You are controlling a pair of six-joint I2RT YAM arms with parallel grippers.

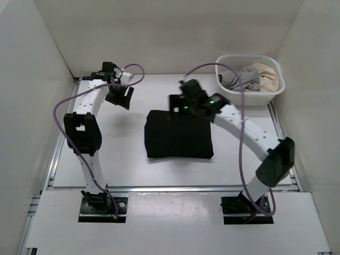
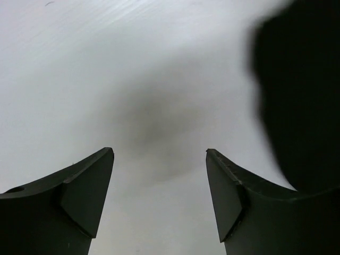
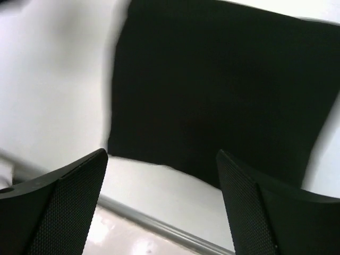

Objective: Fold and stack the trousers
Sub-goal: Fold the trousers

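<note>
Trousers [image 1: 179,134]: folded into a dark rectangle, laid at the middle of the counter [image 1: 117,159]. Left claw [image 2: 159,156]: spread, nothing held. Right claw [image 3: 162,156]: spread, nothing held, above their far edge. Folding is judged finished; placement on a stack is called for next.

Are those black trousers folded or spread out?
Folded: the trousers lie as one compact dark rectangle on the table, no legs showing.

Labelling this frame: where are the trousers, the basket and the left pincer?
trousers [image 1: 178,135], top view, middle of folded fabric.
basket [image 1: 260,99], top view, front wall.
left pincer [image 2: 159,183], left wrist view, midway between fingertips.
</note>
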